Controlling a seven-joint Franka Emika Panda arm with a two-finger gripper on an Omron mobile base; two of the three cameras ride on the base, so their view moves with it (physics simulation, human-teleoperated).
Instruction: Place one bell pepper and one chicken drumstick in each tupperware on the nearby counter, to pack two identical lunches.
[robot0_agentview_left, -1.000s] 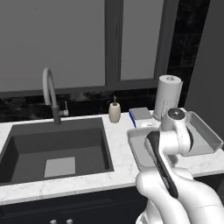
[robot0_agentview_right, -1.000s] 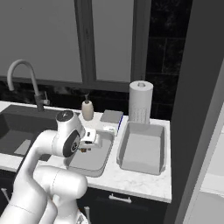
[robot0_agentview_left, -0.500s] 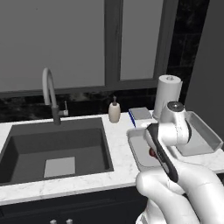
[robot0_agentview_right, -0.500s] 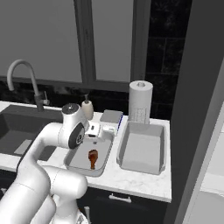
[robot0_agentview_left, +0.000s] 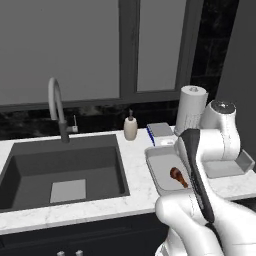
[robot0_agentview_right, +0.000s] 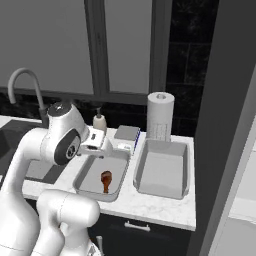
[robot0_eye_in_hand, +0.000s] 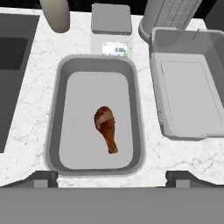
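Note:
A dark reddish-brown chicken drumstick (robot0_eye_in_hand: 106, 127) (robot0_agentview_right: 106, 180) (robot0_agentview_left: 178, 176) lies loose on the floor of the left tupperware (robot0_eye_in_hand: 52, 131) (robot0_agentview_right: 82, 179) (robot0_agentview_left: 152, 170), bone end toward the counter's front. My gripper (robot0_eye_in_hand: 112, 177) (robot0_agentview_right: 97, 145) hovers open above that tub with nothing between its fingers. The right tupperware (robot0_eye_in_hand: 188, 92) (robot0_agentview_right: 160, 172) (robot0_agentview_left: 225, 167) sits beside it with nothing inside. Both tubs rest on the white marble counter (robot0_eye_in_hand: 30, 109) (robot0_agentview_right: 150, 205). The bell pepper is out of view.
A small scale (robot0_eye_in_hand: 111, 26) (robot0_agentview_right: 126, 135) stands just behind the left tub, a paper towel roll (robot0_agentview_right: 160, 116) (robot0_agentview_left: 191, 107) behind the right one. A soap bottle (robot0_agentview_left: 130, 127) (robot0_eye_in_hand: 54, 15), the faucet (robot0_agentview_left: 55, 105) and the dark sink (robot0_agentview_left: 60, 170) lie to the left.
The jaws went from shut to wide open. The drumstick left them and now lies in the left tub. The hand has lifted a little above the tub.

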